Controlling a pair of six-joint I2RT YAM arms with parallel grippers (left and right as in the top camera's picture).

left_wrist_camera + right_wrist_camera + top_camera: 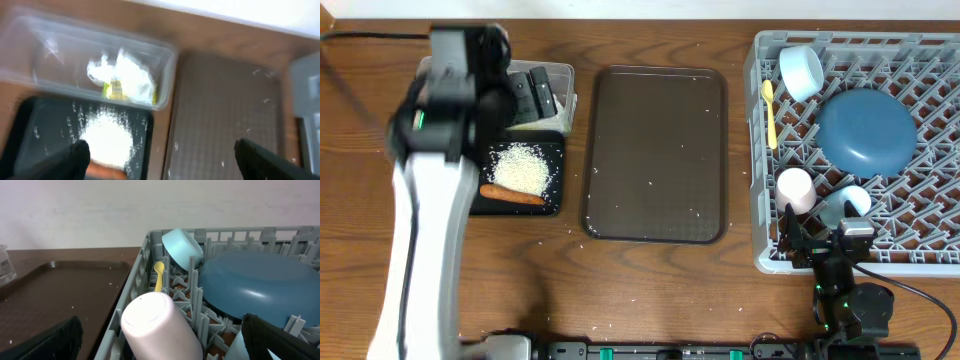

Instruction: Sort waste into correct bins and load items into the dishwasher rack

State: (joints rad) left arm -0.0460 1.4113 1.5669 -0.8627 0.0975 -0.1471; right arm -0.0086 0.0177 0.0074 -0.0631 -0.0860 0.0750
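**Both grippers spread and empty; waste in the bins, dishes in the rack**

The left gripper (pixel 161 150) is hovering over the two bins with its fingers spread wide, holding nothing; the clear tub (pixel 30 45) is lying ahead of it, holding the crumpled napkins (pixel 131 75) and the yellow-green wrapper (pixel 114 90); the black tray (pixel 30 130) is sitting just beside the tub, nearer the fingers, carrying the rice heap (pixel 107 140) and the carrot stick (pixel 512 196). The right gripper (pixel 161 322) is standing open and empty at the near edge of the dishwasher rack (pixel 132 287); the pink cup (pixel 165 335) is resting just ahead of it, in line with the gap between the fingers, its flat base turned toward the wrist camera; whether anything is touching it I cannot tell; beyond it the yellow spoon (pixel 159 275), the light blue cup (pixel 182 247) and the dark blue bowl (pixel 255 290) are sitting in the rack; another light blue cup is lying just beside the pink cup, close to the fingers. The brown serving tray (pixel 655 150) is lying between bins and rack, speckled with stray grains.
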